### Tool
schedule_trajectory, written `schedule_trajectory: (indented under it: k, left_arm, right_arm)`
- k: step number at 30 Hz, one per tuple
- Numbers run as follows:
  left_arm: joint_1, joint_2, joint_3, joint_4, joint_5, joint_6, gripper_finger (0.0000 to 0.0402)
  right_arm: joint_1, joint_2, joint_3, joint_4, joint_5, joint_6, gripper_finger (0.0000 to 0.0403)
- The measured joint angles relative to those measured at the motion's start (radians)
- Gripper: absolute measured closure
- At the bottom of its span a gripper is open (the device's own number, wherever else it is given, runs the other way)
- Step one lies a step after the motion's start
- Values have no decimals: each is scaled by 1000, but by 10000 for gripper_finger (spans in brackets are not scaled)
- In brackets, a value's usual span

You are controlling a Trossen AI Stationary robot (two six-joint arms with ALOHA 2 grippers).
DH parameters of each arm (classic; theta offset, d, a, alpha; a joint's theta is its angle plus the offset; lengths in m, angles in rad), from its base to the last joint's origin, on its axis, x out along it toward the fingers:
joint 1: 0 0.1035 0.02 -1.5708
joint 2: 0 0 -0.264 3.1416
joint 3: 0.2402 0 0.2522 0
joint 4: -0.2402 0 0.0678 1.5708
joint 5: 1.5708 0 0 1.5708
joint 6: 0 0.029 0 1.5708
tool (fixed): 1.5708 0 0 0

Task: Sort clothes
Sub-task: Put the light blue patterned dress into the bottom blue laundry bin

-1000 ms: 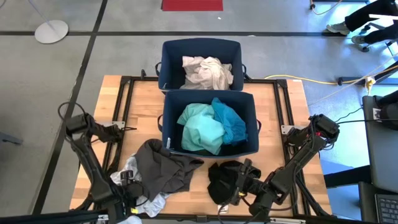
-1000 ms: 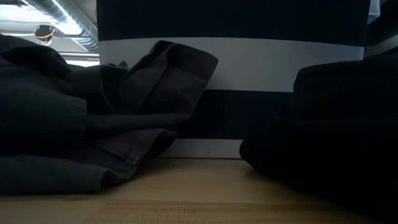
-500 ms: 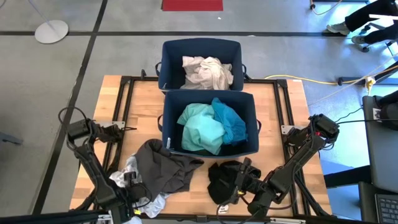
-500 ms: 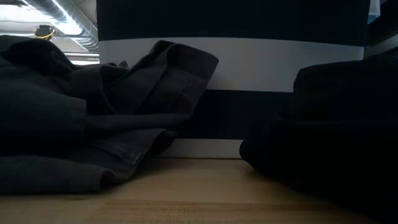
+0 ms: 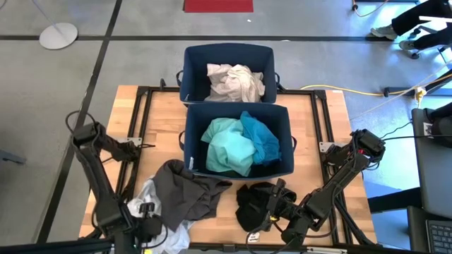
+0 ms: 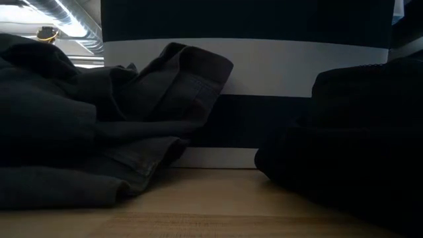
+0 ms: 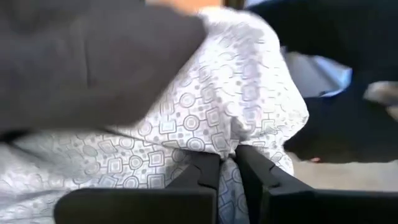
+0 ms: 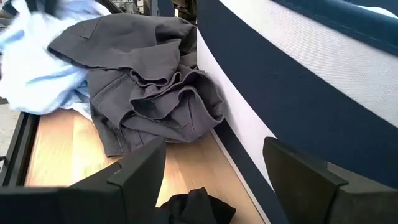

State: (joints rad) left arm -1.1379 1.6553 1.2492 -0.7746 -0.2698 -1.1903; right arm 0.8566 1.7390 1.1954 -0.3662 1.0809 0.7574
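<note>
A white garment with a printed pattern point(image 7: 205, 106) lies at the table's near left, partly under a dark grey garment point(image 5: 185, 190). My left gripper point(image 5: 150, 227) is at the table's near edge, shut on the white cloth. A black garment point(image 5: 254, 203) lies near the middle of the front edge, with my right gripper point(image 5: 274, 210) open just beside it, at its right. The nearer navy bin point(image 5: 286, 116) holds turquoise and teal-blue clothes point(image 5: 236, 141). The farther bin point(image 5: 189, 60) holds a cream garment point(image 5: 235, 82). My left gripper pinches a raised fold of the white patterned garment point(image 7: 231, 142) between its two fingers point(image 7: 205, 177). It comes at the cloth slanting down from the near side. The cloth bunches at the fingers. The rest lies spread under the dark grey garment.
The dark grey garment point(image 8: 149, 87) leans against the near bin's front wall point(image 8: 292, 81). Bare wood point(image 5: 159, 113) shows on the table's left and right point(image 5: 318, 120) of the bins. Black frame rails point(image 5: 145, 99) run along the table's edges.
My left gripper has risen with the white garment in it, and its arm has drawn up and toward the near edge. The white cloth beside it has bunched up. The dark grey garment has shifted slightly.
</note>
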Motion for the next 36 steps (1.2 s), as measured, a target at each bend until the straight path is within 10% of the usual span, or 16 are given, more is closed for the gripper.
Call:
schedule_trajectory:
  k: [26,36]
  left_arm:
    - [104,-166,459,10,-391,774,383]
    - [155,-166,558,347,-533,1361,379]
  right_arm:
    - [0,0,0,6,11,5,132]
    - [0,0,0,7,35,5,132]
